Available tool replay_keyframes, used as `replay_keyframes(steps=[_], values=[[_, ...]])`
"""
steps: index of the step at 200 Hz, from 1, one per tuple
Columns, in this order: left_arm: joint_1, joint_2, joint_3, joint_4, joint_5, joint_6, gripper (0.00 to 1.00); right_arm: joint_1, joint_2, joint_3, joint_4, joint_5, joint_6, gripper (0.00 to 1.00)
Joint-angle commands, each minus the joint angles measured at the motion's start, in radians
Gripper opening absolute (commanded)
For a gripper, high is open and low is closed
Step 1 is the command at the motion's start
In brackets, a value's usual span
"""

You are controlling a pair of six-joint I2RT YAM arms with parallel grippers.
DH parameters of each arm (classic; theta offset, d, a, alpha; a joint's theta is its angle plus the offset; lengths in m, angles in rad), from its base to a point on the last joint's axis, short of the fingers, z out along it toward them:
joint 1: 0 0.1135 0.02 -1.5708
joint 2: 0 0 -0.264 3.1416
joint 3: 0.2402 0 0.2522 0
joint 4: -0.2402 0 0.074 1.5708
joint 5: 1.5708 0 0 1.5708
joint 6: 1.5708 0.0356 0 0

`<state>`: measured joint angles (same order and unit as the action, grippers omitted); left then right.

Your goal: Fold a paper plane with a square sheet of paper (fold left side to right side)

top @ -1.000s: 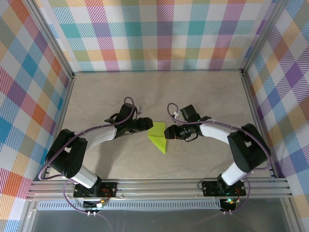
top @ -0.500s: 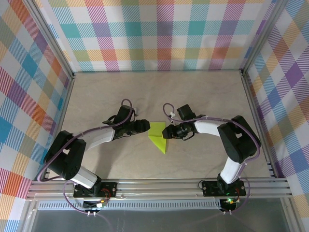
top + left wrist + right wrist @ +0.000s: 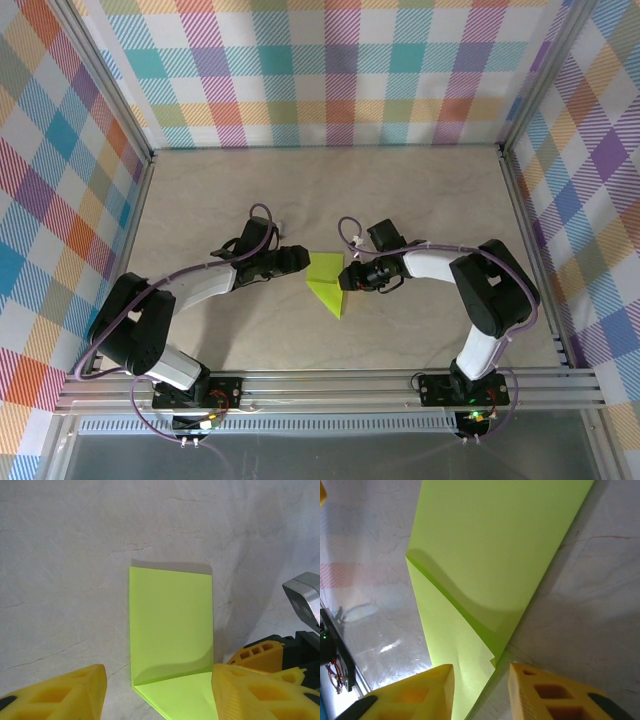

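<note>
Top view: the folded paper (image 3: 327, 281) lies mid-tabletop (image 3: 430, 200), between the left hand (image 3: 300, 260) and the right hand (image 3: 349, 277).

Left wrist: the left hand gapes wide, with the paper's near end between its fingers (image 3: 65, 695).

Right wrist: the right hand is narrow but not clamped, and straddles the paper's edge.

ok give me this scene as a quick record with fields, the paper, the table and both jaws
paper: bright yellow-green folded sheet of paper, on the table between the two arms
shape: layers folded over each other, tapering to a point at the near end
table: pale marbled tabletop
left jaws: apart, at the paper's left side
right jaws: apart, the paper's edge running into the gap
</note>
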<state>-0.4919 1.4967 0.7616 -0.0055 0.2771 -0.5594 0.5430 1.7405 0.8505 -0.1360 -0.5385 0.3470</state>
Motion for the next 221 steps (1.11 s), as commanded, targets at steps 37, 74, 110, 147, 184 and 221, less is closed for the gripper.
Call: replay_keyframes(steps=[37,74,110,147,184,221], values=[[0.012,-0.014,-0.010,-0.021,-0.001,0.013,0.58,0.010,0.027,-0.003,0.021,-0.027,0.011,0.35],[0.013,-0.016,-0.011,-0.025,-0.001,0.016,0.58,0.021,0.051,0.013,0.028,-0.037,0.016,0.30],[0.015,-0.027,-0.011,-0.036,-0.007,0.019,0.58,0.021,0.020,0.011,0.012,-0.021,0.009,0.23],[0.016,-0.018,-0.003,-0.027,0.005,0.021,0.58,0.019,-0.034,0.017,-0.044,0.017,-0.017,0.15],[0.016,-0.002,0.020,-0.016,0.027,0.022,0.59,0.020,-0.074,0.019,-0.081,0.042,-0.034,0.05],[0.016,0.033,0.071,-0.033,0.062,0.029,0.59,0.019,-0.114,0.013,-0.088,0.067,-0.045,0.03]])
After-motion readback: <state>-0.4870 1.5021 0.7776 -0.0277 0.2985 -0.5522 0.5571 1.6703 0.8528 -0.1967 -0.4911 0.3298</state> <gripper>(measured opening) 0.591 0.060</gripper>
